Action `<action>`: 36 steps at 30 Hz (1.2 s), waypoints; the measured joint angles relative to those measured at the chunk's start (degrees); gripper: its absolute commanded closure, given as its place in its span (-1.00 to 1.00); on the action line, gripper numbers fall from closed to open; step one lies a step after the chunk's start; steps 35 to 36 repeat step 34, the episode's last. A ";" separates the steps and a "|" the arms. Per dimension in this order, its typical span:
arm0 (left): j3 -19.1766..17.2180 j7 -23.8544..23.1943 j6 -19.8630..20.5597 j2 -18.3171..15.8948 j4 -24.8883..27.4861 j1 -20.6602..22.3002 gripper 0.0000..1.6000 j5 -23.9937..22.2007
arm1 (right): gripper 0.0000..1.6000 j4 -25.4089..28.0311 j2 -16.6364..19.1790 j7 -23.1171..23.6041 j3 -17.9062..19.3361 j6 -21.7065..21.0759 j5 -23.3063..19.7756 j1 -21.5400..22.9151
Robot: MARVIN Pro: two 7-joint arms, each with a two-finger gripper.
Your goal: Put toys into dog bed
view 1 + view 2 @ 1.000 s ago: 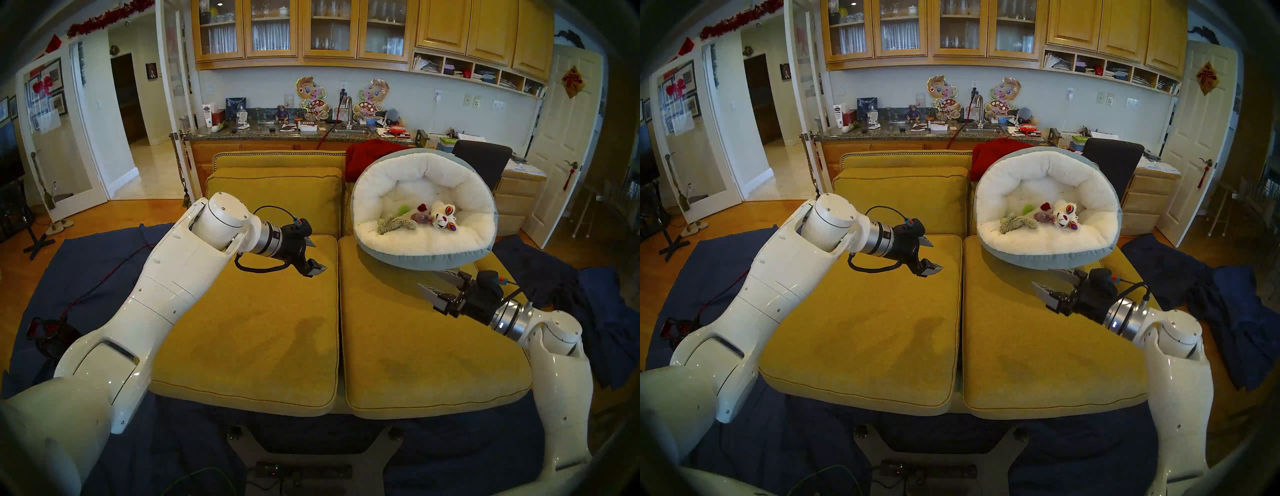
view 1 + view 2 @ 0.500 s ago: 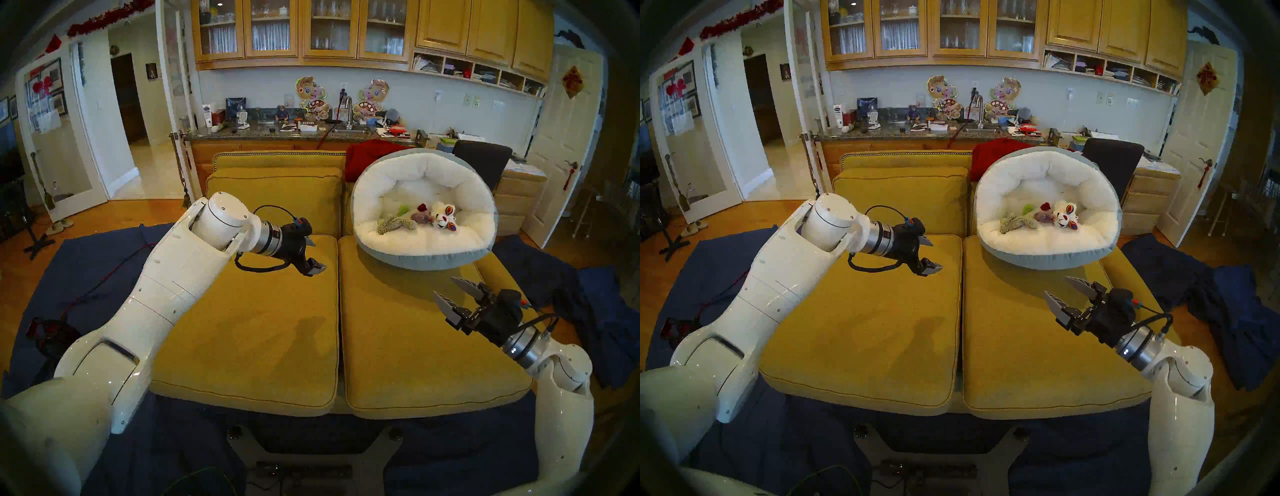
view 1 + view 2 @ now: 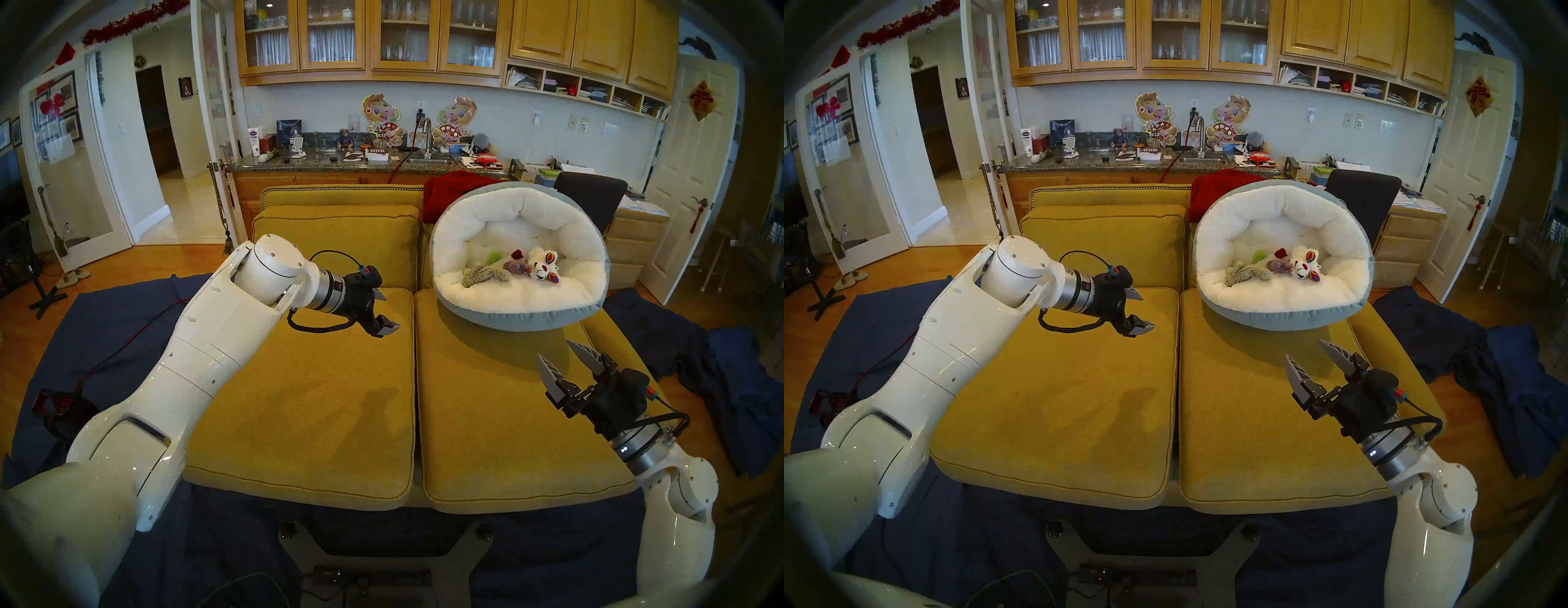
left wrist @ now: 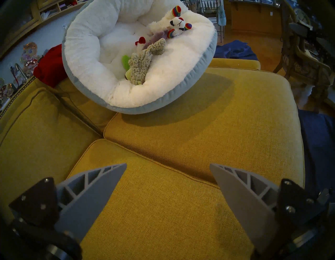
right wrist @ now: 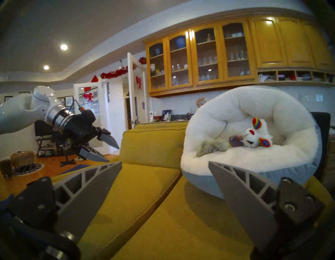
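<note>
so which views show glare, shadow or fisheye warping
Head views: cabinets bow, dark rim, dog bed casts a shadow on the sofa cushion. Right wrist view: ceiling lights glare. Left wrist view: near fingers loom large.

fluffy white plush lines the dog bed [image 3: 456,237]; coarse woven mustard cloth covers the sofa cushions [image 3: 318,403]; glossy wooden cabinets [image 3: 594,38].
</note>
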State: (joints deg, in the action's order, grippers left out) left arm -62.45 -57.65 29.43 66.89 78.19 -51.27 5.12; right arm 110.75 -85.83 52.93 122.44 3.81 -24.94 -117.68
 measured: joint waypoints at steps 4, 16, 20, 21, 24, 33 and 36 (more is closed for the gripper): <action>-0.10 -0.07 0.00 0.01 0.01 0.02 -1.00 -0.01 | -1.00 3.07 -3.14 -4.95 -0.77 0.23 4.01 -1.56; -0.26 -0.55 -0.01 0.04 0.02 0.06 -1.00 -0.01 | -1.00 6.94 -6.85 -14.49 -2.69 -6.61 11.47 -2.44; -0.30 -0.66 -0.01 0.05 0.02 0.07 -1.00 -0.01 | -1.00 7.00 -7.15 -15.45 -2.82 -7.87 12.03 -2.08; -0.31 -0.68 -0.01 0.06 0.02 0.07 -1.00 -0.01 | -1.00 7.00 -7.23 -15.56 -2.82 -8.16 12.04 -1.94; -0.34 -0.73 -0.02 0.07 0.02 0.07 -1.00 -0.01 | -1.00 6.98 -7.29 -15.56 -2.70 -8.51 11.62 -1.65; -0.40 -0.86 -0.02 0.13 0.01 0.08 -1.00 0.00 | -1.00 6.93 -7.17 -14.68 -2.02 -8.50 10.26 -1.06; -0.41 -0.86 -0.02 0.13 0.01 0.08 -1.00 0.01 | -1.00 6.92 -7.16 -14.61 -1.98 -8.50 10.21 -1.03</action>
